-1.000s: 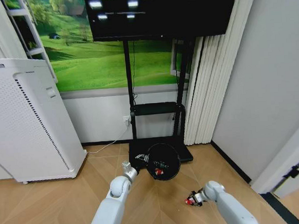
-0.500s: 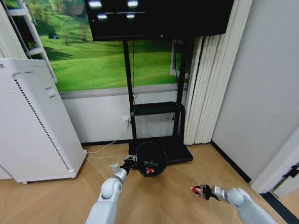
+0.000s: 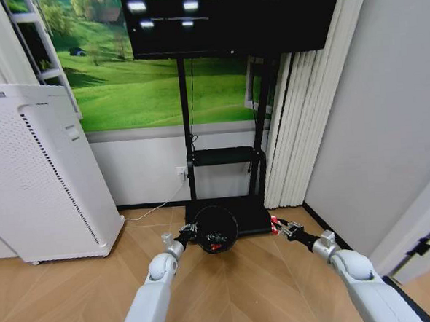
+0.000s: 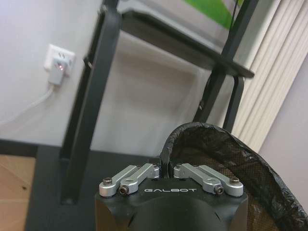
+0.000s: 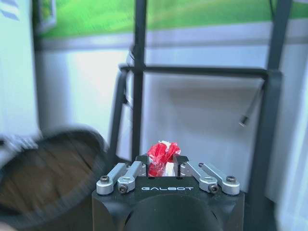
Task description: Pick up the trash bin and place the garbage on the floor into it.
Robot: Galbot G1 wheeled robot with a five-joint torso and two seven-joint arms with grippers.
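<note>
The trash bin [image 3: 216, 226], small, round and black, hangs tilted above the floor in front of the TV stand. My left gripper [image 3: 188, 235] is shut on its rim; the left wrist view shows the left gripper [image 4: 164, 165] pinching the edge of the trash bin [image 4: 240, 163]. Red and green garbage [image 3: 216, 243] lies inside the bin. To the right of the bin, my right gripper [image 3: 279, 226] is shut on a red-and-white piece of garbage [image 5: 161, 153]. In the right wrist view the right gripper [image 5: 161, 163] faces the stand with the trash bin [image 5: 48, 168] close beside it.
A tall white perforated appliance [image 3: 40, 172] stands at the left. The black TV stand base [image 3: 256, 217] lies just behind the bin, with its posts rising to the screen. Pleated curtains [image 3: 293, 127] and a grey wall close the right side. A wall socket [image 3: 181, 173] feeds a white cable.
My right gripper has lifted the red-and-white piece off the floor and carried it forward to beside the bin. The left arm has shifted the bin slightly left and away.
</note>
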